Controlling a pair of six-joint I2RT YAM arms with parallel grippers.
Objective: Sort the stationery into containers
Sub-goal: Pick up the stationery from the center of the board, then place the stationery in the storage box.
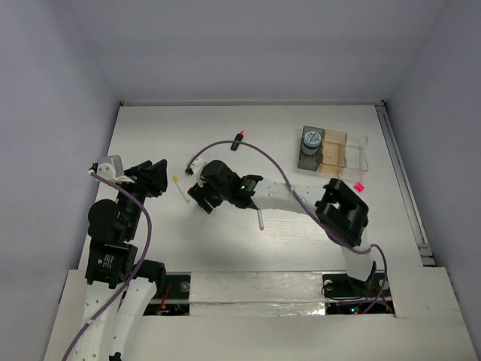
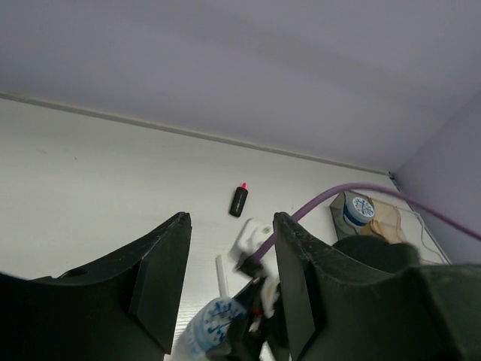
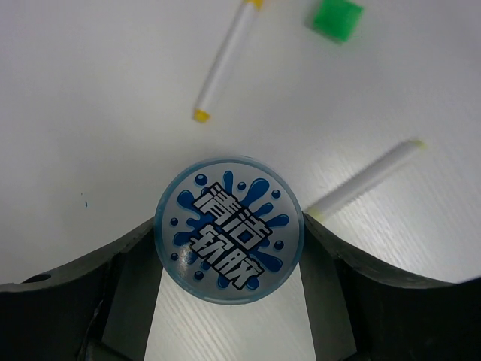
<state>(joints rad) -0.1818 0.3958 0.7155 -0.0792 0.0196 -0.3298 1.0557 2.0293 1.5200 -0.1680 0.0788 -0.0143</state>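
My right gripper (image 3: 228,248) is shut on a round blue-white roll (image 3: 228,229), one finger on each side; it also shows in the left wrist view (image 2: 214,327). In the top view this gripper (image 1: 201,199) reaches to the left of the table's middle. A second roll (image 1: 312,139) sits in the dark grey tray of the containers (image 1: 353,153) at the far right. White pens with yellow ends (image 3: 225,60) (image 3: 368,179) and a green cap (image 3: 337,18) lie beyond the held roll. My left gripper (image 1: 154,179) is open and empty, left of the right gripper.
A black highlighter with a pink cap (image 1: 237,141) lies far centre, also in the left wrist view (image 2: 238,201). A pink-white pen (image 1: 260,219) lies under the right forearm. A small pink piece (image 1: 359,186) lies near the containers. A purple cable (image 1: 255,150) arcs over the table.
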